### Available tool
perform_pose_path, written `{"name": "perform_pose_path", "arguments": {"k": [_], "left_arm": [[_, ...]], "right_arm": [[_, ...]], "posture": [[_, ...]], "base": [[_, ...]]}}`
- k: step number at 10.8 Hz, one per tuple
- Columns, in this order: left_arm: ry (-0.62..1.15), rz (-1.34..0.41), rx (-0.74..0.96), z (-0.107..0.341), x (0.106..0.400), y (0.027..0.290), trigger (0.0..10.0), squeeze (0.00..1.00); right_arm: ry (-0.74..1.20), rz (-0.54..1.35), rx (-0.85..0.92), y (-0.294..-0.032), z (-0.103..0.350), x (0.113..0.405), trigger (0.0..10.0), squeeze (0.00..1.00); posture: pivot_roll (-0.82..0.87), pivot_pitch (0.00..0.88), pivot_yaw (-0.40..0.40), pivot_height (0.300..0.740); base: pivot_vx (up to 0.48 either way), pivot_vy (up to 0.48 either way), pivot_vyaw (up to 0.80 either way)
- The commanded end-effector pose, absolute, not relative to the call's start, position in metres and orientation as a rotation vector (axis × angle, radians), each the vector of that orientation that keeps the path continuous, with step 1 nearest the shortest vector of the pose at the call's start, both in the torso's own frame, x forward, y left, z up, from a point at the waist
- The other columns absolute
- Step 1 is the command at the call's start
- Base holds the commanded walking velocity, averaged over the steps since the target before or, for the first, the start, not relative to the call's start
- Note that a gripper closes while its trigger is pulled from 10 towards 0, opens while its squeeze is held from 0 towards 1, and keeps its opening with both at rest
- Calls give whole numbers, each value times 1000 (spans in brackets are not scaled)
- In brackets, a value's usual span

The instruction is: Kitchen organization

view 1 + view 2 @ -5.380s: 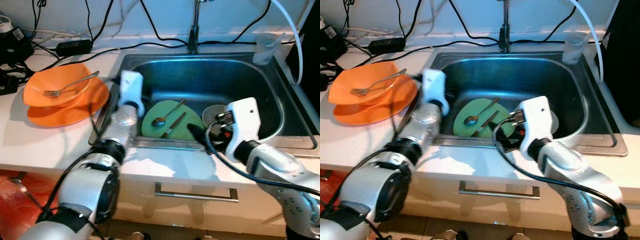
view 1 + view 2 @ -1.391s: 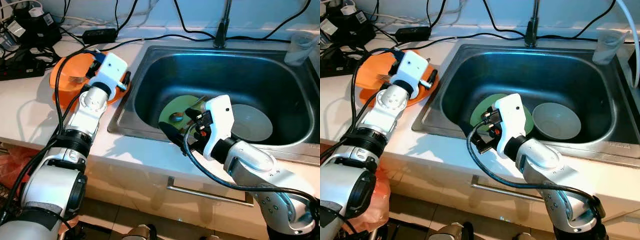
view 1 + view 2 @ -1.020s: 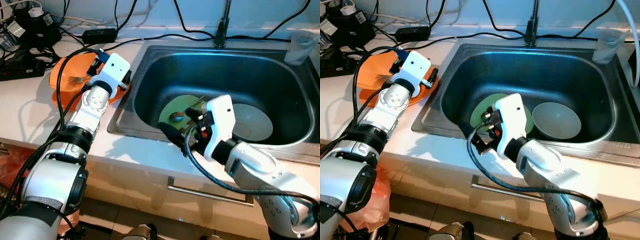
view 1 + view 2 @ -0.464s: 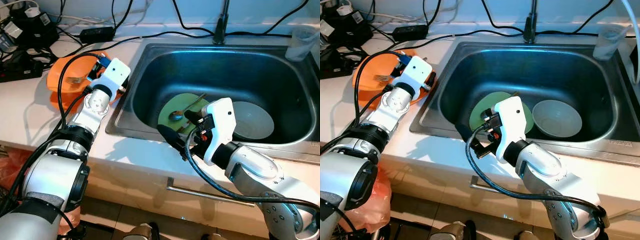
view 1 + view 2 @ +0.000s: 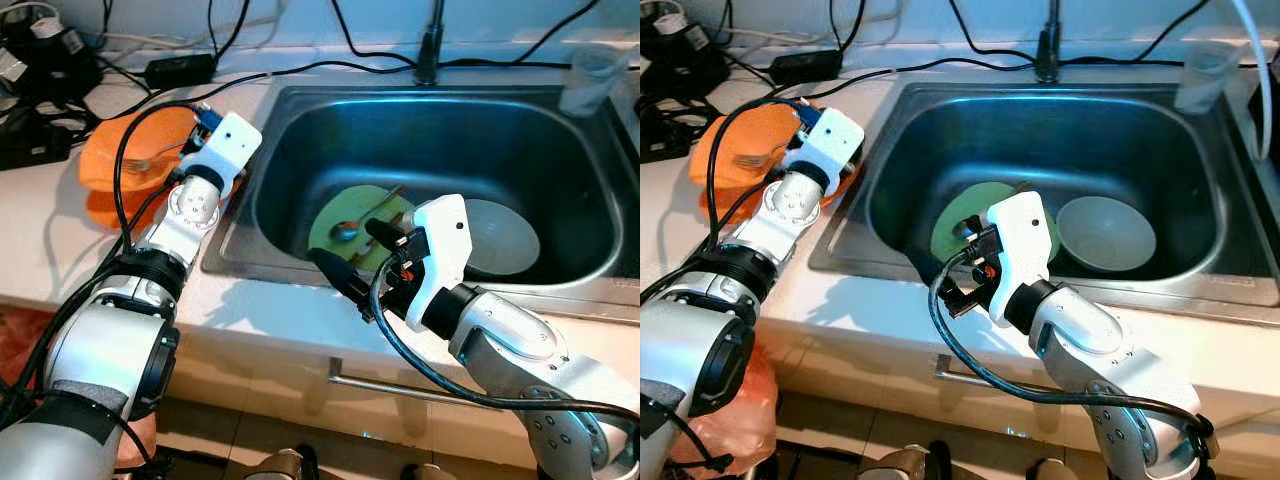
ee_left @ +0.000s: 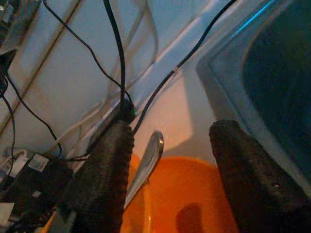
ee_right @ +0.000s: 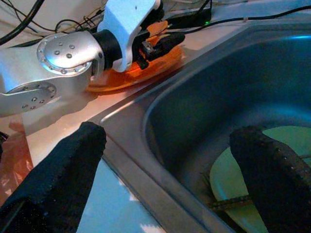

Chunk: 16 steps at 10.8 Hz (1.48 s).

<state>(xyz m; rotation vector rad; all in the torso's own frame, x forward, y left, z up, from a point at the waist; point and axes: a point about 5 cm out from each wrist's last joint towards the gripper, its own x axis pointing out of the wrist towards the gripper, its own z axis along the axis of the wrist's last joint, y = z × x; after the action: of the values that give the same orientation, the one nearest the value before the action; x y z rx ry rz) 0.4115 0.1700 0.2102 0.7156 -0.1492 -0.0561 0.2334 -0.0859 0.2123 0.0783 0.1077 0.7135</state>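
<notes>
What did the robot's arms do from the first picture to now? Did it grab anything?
The left gripper swung out of the sink and over to the orange bowl, its open fingers now either side of the fork. Nothing was grabbed yet. The right gripper stayed open at the sink's front edge. The green plate, spoon and grey bowl stayed put.

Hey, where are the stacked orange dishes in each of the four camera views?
Left eye view: orange dishes at upper left, on the counter left of the sink rim.
Right eye view: upper left, left of the rim.
Left wrist view: low between the two black fingers, rim beyond.
Right wrist view: orange strip past the rim, beneath the left end effector.
Shared landmark: the steel sink rim.
</notes>
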Motion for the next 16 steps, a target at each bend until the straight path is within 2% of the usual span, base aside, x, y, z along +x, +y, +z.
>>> {"name": "perform_pose_path", "arguments": {"k": [1, 13, 14, 16], "left_arm": [[-152, -37, 740, 212, 412, 176, 0, 0], [-164, 5, 768, 213, 411, 183, 0, 0], [-171, 9, 764, 215, 411, 183, 4314, 12], [-171, 9, 764, 215, 411, 183, 4314, 12]], "right_arm": [[104, 735, 88, -83, 214, 227, 10000, 0], [111, 732, 90, -83, 212, 228, 10000, 0], [112, 731, 89, -84, 212, 228, 10000, 0], [112, 731, 89, -84, 212, 228, 10000, 0]], "posture": [[-65, 149, 155, 740], [-61, 151, 153, 740], [-60, 149, 153, 740], [-60, 149, 153, 740]], "base": [[0, 0, 0], [0, 0, 0], [0, 0, 0], [0, 0, 0]]}}
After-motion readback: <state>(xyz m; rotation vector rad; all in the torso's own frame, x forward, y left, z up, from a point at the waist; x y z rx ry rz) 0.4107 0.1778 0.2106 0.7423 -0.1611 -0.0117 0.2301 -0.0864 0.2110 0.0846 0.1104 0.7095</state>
